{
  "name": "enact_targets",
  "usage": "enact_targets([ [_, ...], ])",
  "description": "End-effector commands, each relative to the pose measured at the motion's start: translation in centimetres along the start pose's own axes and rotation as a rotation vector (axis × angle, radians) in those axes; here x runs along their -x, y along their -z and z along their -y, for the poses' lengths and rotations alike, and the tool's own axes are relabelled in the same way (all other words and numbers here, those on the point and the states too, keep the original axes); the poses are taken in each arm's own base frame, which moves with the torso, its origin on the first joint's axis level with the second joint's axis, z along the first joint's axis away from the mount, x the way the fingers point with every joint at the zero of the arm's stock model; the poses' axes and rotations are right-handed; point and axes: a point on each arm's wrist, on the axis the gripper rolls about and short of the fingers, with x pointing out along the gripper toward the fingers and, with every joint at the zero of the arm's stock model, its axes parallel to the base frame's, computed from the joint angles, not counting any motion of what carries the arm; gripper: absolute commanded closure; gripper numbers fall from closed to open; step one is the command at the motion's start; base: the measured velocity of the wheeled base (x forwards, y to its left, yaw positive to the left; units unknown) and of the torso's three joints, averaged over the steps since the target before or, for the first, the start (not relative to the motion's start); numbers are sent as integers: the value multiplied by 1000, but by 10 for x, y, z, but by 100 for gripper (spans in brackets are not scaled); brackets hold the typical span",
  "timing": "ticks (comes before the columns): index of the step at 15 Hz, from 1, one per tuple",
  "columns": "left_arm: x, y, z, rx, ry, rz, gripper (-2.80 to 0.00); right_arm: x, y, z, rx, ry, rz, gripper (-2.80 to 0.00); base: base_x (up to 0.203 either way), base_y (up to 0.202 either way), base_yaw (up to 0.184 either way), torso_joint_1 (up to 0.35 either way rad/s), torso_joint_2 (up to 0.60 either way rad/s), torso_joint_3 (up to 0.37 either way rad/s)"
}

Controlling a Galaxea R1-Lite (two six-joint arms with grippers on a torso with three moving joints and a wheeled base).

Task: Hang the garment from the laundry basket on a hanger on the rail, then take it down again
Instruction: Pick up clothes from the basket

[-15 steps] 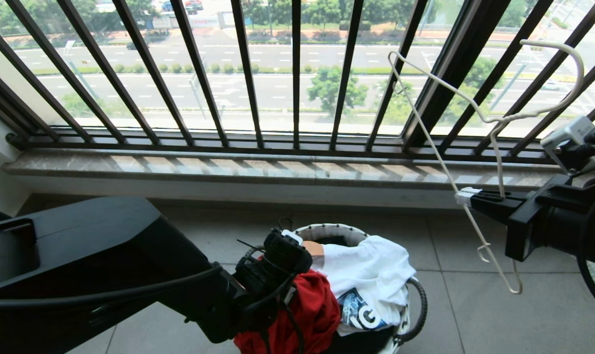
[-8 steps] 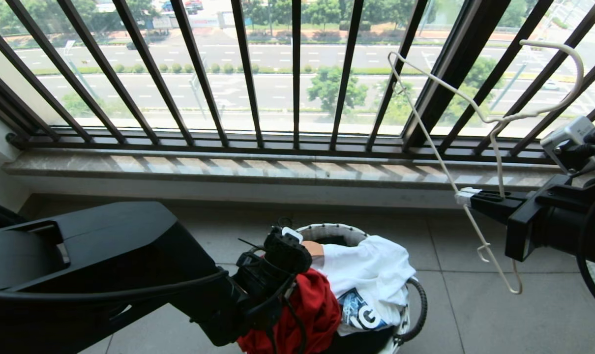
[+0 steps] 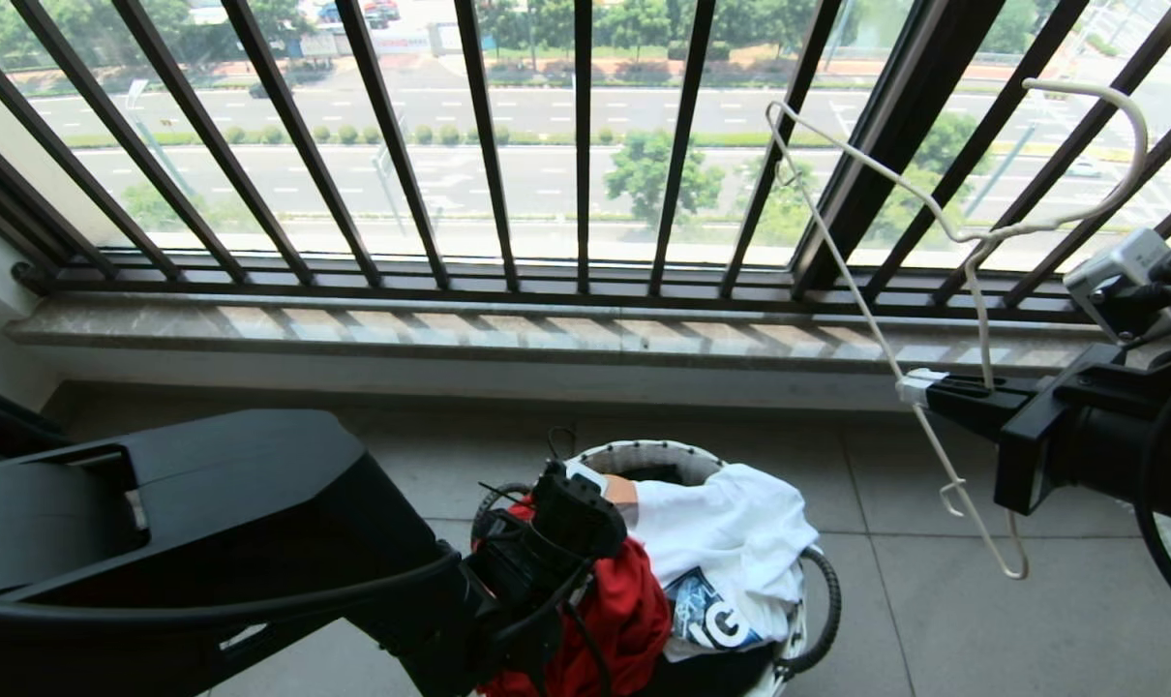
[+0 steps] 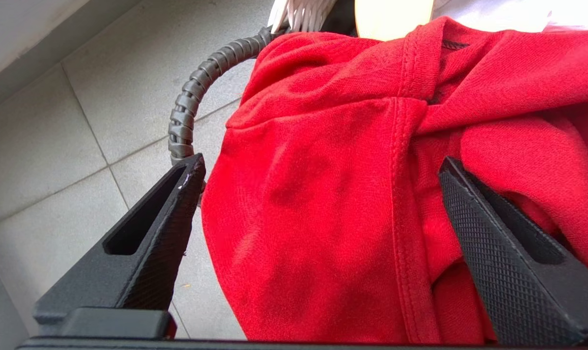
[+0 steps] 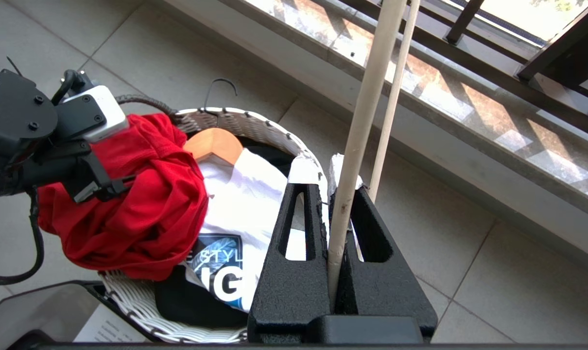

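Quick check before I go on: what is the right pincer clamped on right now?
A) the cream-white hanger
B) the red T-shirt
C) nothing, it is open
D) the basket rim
A: the right pincer is shut on a thin bar of the hanger, held up in front of the railing, away from the red T-shirt.

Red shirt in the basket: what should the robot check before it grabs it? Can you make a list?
1. Left gripper open wide: ok.
2. Red shirt lies between its fingers: ok.
3. Fingers closed on the cloth: not ok, still apart.
4. Right gripper shut on the hanger: ok.
5. White shirt clear of the left gripper: ok, it lies beside the red one in the laundry basket.
6. Red shirt free of what lies under it: cannot tell.
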Motion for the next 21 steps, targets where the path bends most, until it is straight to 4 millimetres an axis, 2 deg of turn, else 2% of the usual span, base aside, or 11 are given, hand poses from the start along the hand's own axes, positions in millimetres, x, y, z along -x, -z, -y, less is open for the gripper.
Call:
enact_targets([
  [1, -7, 8, 6, -19, -9, -22, -280, 0, 0, 0, 2, -1, 1, 0, 0, 0, 0, 0, 0, 0],
  [3, -13, 5, 1, 1, -23, -20, -280, 0, 0, 0, 2, -1, 1, 0, 0, 0, 0, 0, 0, 0],
  [6, -17, -8, -21, 47, -65, 2, -280, 0, 0, 0, 2, -1, 2, 0, 0, 0, 0, 0, 0, 0],
  [9, -3, -25, -40, 92, -84, 53, -280, 0, 0, 0, 2, -1, 2, 0, 0, 0, 0, 0, 0, 0],
  [12, -3, -29, -54, 104, -112, 59, -280, -1, 0, 0, 2, -2, 0, 0, 0, 0, 0, 0, 0, 0],
  [15, 2, -33, -58, 110, -114, 73, -280, -1, 0, 0, 2, -1, 1, 0, 0, 0, 0, 0, 0, 0],
  [21, -16, -15, -43, 68, -107, 12, -280, -2, 0, 0, 1, -2, -1, 0, 0, 0, 0, 0, 0, 0],
])
